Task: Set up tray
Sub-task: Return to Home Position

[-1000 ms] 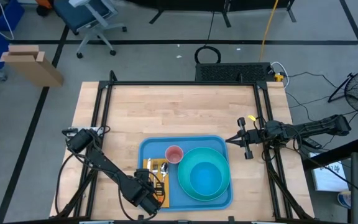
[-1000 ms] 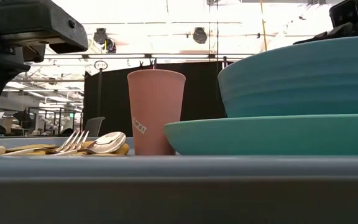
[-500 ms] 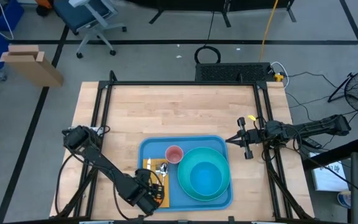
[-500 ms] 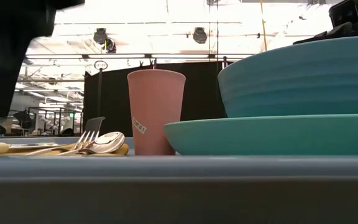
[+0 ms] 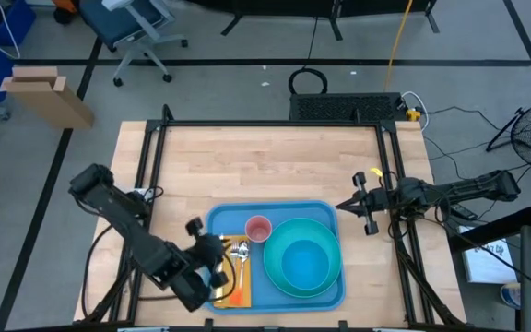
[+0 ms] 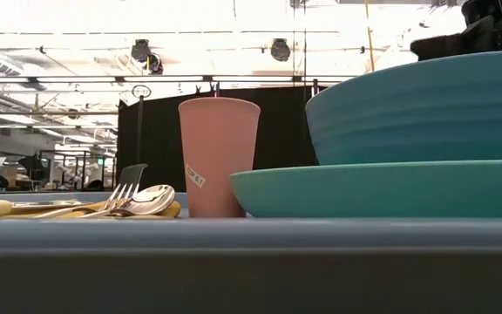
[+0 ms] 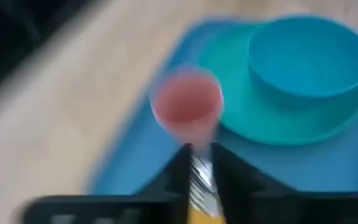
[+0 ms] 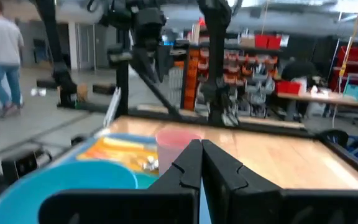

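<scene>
Left end effector hovers over tray edge.

On the tray the bowl sits in the plate, cup and cutlery to its left.

Wooden table w/ black rails along left & right sides. Directly on it lies the tray, approx. mid-width, at the bottom edge in high view.
</scene>
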Controlling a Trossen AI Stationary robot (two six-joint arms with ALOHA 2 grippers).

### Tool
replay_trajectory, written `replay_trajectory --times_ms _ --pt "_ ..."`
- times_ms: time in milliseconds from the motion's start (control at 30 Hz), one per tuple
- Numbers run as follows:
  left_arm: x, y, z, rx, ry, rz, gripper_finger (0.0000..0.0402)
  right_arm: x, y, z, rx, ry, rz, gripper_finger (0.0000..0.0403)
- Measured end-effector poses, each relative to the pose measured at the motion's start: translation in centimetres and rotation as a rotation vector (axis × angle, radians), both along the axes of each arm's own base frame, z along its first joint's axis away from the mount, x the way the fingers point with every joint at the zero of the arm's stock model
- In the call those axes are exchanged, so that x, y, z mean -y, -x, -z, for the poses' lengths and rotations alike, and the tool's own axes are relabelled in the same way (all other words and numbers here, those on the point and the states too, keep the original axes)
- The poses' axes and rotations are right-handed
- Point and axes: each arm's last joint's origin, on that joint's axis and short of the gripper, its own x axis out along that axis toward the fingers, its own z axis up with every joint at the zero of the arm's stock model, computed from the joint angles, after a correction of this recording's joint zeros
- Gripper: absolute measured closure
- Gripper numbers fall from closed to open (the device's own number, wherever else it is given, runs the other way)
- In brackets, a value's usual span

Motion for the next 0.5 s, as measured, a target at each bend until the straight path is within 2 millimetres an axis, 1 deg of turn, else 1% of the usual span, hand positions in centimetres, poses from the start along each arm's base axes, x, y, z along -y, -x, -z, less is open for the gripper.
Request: replay_trajectory --times_ms 33,67,133,200,267,333,400,467,500 --pt "-0.4 0.0 -0.5 0.011 -0.081 0.05 0.0364 0.0 0.0 -0.2 0.016 -0.008 -0.004 0.0403" --pt "-1.0 0.1 -1.0 0.021 -0.139 0.082 0.0382 0.0 0.0 -0.3 0.031 -0.01 -0.017 0.0403" --pt "-2.8 0.2 -2.0 0.025 -0.202 0.112 0.0389 -0.1 0.1 -0.4 0.045 -0.003 -0.048 0.0403" --pt "-4.9 0.2 -2.5 0.043 -0.217 0.144 0.0392 -0.1 0.1 -0.6 0.066 0.009 -0.041 0.0403" --pt "-6.9 0.0 -2.5 0.078 -0.195 0.23 0.0398 0.2 0.0 -0.8 0.086 0.009 -0.019 0.0403" --pt "-9.0 0.1 -2.2 0.148 -0.162 0.36 0.0398 0.5 0.0 -1.0 0.103 0.01 0.005 0.0403" --pt "-11.2 0.9 -1.7 0.257 -0.14 0.46 0.0399 0.8 0.0 -1.0 0.111 0.01 0.036 0.0403" --pt "-13.1 2.6 -1.2 0.382 -0.124 0.484 0.0399 1.3 0.0 -1.0 0.109 -0.008 0.073 0.0403" --pt "-13.7 3.8 -0.7 0.439 -0.124 0.476 0.04 1.6 0.0 -1.0 0.102 -0.024 0.092 0.0403"
